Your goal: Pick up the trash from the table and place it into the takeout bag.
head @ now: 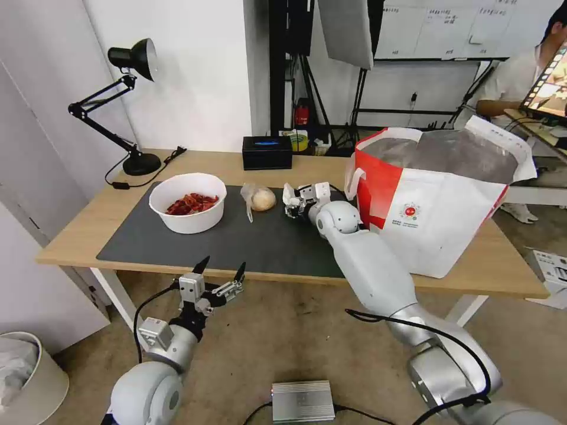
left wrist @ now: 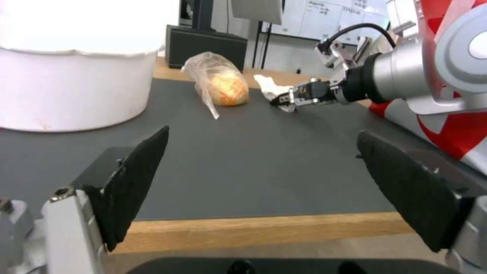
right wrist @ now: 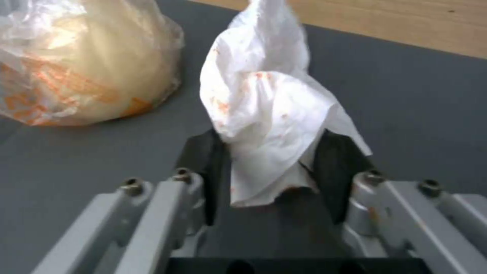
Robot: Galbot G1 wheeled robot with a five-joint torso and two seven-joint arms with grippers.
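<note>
A crumpled white tissue (right wrist: 269,106) with reddish stains lies on the dark grey mat, and my right gripper (right wrist: 269,152) is closing on it, a black pad on either side. From the head this gripper (head: 293,206) is low over the mat, just left of the takeout bag (head: 431,200), which stands open on the table (head: 82,236). Beside the tissue (head: 289,193) lies the clear bag with the tan bun (head: 260,199). Farther left stands the white bowl of red scraps (head: 188,202). My left gripper (head: 221,271) hangs open before the table's front edge, holding nothing.
A black rectangular box (head: 267,152) sits at the table's back edge and a black desk lamp (head: 133,106) at the back left corner. On the floor are a white bin (head: 23,378) at the left and a grey metal box (head: 303,401) between my arms.
</note>
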